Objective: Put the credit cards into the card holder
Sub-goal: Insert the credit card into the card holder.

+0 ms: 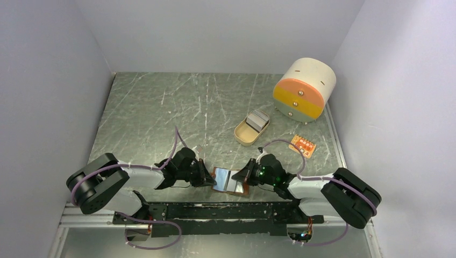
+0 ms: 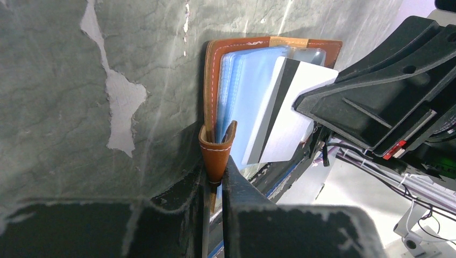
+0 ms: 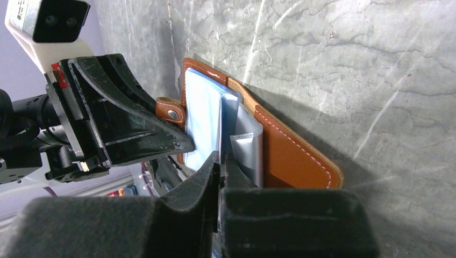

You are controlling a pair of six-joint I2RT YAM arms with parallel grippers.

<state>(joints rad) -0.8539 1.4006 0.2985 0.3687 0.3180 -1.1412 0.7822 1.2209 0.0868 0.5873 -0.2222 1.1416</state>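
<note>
Our left end effector (image 2: 216,174) stays out of nothing: it is clamped on the snap tab (image 2: 215,149) of the open card holder (image 2: 211,70), flat on the table (image 2: 64,80) between both arms. Our right end effector (image 3: 221,161) pinches one credit card (image 2: 293,126), angled over the blue pockets (image 2: 244,91) with a long edge facing leftward.

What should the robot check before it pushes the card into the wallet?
1. Card holder lying open, blue sleeves showing: ok.
2. Left gripper shut on the snap tab: ok.
3. Right gripper shut on a card: ok.
4. Card edge lined up with a sleeve opening: cannot tell; it sits slanted over the sleeves.
5. Spare cards waiting in the dish: ok.
</note>
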